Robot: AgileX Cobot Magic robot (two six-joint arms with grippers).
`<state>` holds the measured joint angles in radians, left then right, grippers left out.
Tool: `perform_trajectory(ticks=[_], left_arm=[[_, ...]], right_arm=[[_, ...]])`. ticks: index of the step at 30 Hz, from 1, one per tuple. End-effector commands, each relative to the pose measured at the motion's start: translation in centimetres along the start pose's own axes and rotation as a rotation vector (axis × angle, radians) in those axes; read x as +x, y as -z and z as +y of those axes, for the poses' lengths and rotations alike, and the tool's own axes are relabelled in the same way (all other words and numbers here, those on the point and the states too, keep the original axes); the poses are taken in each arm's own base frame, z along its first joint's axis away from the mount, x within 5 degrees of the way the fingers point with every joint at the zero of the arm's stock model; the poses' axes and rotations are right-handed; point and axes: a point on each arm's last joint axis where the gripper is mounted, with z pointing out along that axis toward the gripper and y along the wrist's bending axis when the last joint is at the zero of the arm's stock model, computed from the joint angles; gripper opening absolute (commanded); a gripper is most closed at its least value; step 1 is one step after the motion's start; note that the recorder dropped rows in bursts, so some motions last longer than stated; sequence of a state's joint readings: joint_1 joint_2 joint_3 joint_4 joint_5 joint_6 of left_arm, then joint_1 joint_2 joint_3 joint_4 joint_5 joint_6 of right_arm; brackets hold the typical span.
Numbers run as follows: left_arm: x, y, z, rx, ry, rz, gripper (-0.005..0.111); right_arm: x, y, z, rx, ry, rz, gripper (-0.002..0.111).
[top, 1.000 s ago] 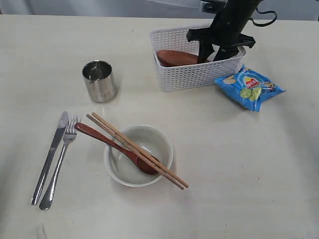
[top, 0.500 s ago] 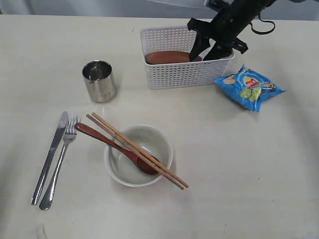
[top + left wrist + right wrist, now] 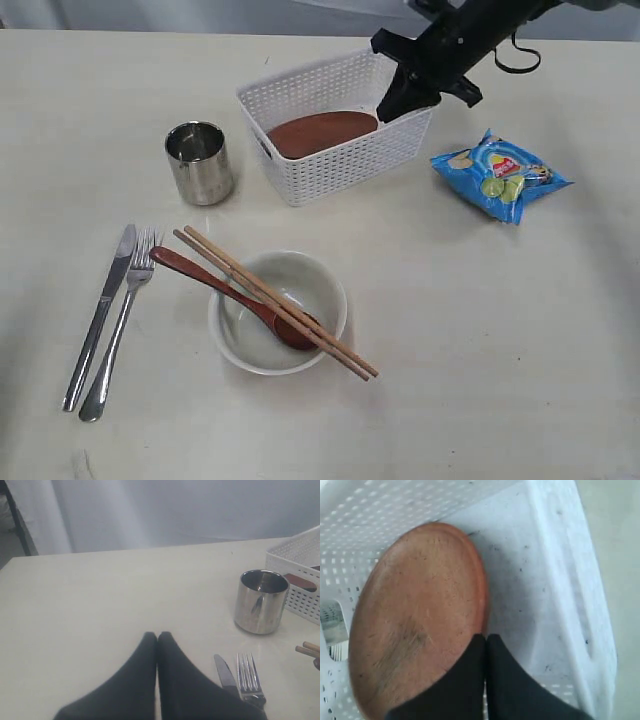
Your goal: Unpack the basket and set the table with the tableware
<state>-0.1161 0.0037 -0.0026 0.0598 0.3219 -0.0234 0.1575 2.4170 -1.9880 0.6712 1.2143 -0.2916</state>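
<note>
Though closed on nothing, lodged at plate [image 3: 320, 132] rim inside basket [image 3: 330, 165]: right gripper [image 3: 486, 637], probably to lever flat plate up.

We look down into the basket [image 3: 555, 580], where the plate [image 3: 415, 620] covers much of the floor and reaches the lattice wall. Our gripper [image 3: 486, 637] has its two dark fingers pressed together, nothing between them, tips at the plate's rim. Bare, speckled floor lies beside the plate. A strip of table [image 3: 620, 555] shows past the basket's rim.
</note>
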Motion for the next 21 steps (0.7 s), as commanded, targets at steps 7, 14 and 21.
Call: perform_trajectory(ticks=[7, 14, 21], left_arm=[[0.1, 0.0, 0.0, 0.0, 0.007, -0.003, 0.0], [0.1, 0.0, 0.0, 0.0, 0.007, -0.003, 0.0], [0.1, 0.0, 0.0, 0.0, 0.007, -0.003, 0.0]], right_arm=[[0.0, 3.6, 2.2, 0.012, 0.09, -0.064, 0.001], [-0.1, 4.0, 3.1, 0.144, 0.074, -0.053, 0.046], [-1.6, 5.5, 8.9, 0.381, 0.232, -0.165, 0.046]])
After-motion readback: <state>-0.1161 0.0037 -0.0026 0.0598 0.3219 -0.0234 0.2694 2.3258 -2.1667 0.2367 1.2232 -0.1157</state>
